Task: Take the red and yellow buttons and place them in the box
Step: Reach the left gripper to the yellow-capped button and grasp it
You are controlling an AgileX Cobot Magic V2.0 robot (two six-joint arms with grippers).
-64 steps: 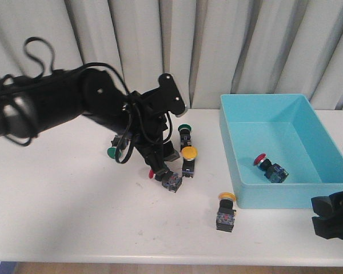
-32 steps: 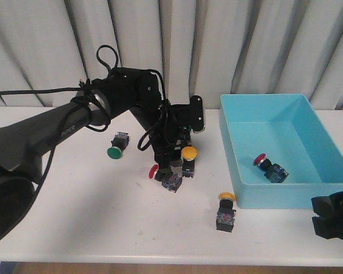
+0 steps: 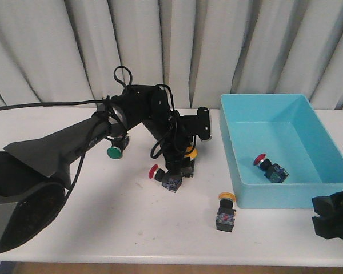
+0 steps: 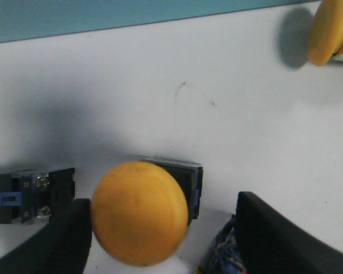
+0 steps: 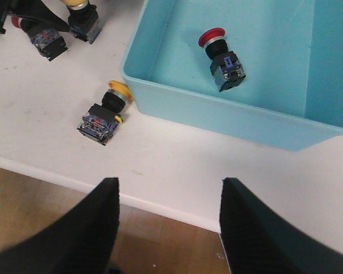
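Note:
A yellow button (image 4: 140, 211) stands upright on the table between the fingers of my left gripper (image 4: 163, 228). The jaws are open, with a gap on one side of the cap. In the front view this gripper (image 3: 183, 161) is down at mid-table over that yellow cap (image 3: 191, 153). A red button (image 3: 155, 170) lies just beside it. Another yellow button (image 3: 226, 210) lies near the turquoise box (image 3: 240, 188). One red button (image 3: 268, 166) lies inside the box. My right gripper (image 5: 166, 228) hangs open over the table's front edge, holding nothing.
A green-capped switch (image 3: 114, 152) lies left of my left arm. A black switch body (image 4: 28, 197) sits close beside the left finger. The box wall (image 5: 160, 85) stands right of the loose yellow button (image 5: 103, 114).
My left arm has swung right and lowered, bringing its open fingers around the upright yellow button. The green switch behind it is now hidden by the arm. The right arm has not moved.

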